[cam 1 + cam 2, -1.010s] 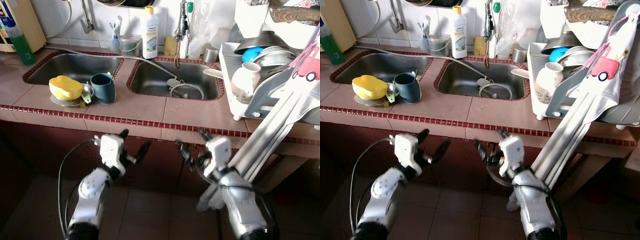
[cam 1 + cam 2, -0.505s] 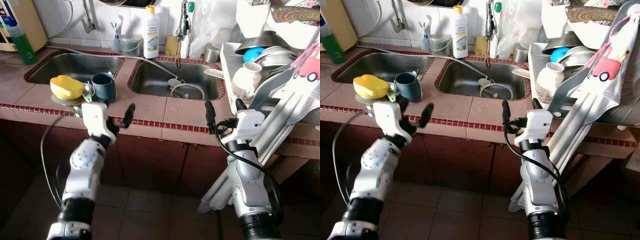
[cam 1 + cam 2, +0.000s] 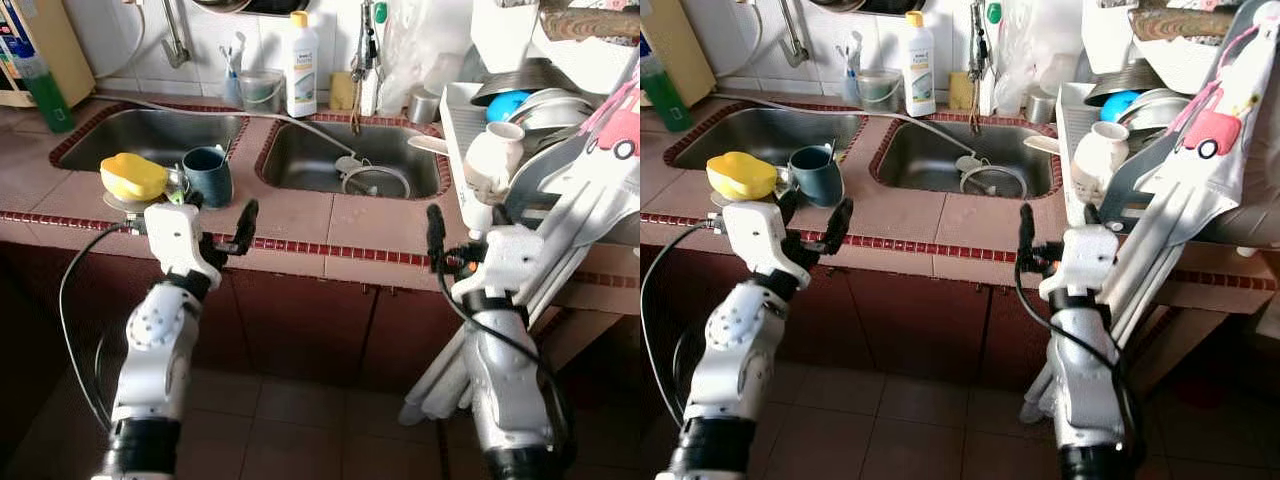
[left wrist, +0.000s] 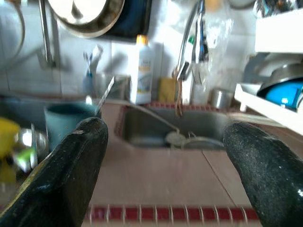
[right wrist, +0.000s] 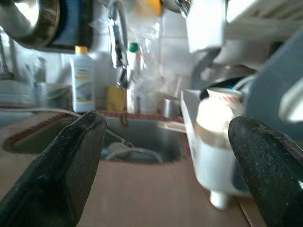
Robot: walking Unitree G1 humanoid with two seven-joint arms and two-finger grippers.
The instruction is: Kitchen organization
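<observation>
At the counter (image 3: 300, 215) edge now, up from down by the cupboard fronts: left claw (image 3: 218, 221) spread wide just short of the blue mug (image 3: 207, 174), right claw (image 3: 465, 238) parted near the white jug (image 3: 492, 160), both empty, probably set to reach.

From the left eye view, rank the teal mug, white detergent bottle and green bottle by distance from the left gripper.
1. Teal mug, on the counter just beyond the left gripper.
2. White detergent bottle, back ledge between the sinks.
3. Green bottle, far left; roughly level with the detergent bottle.
</observation>
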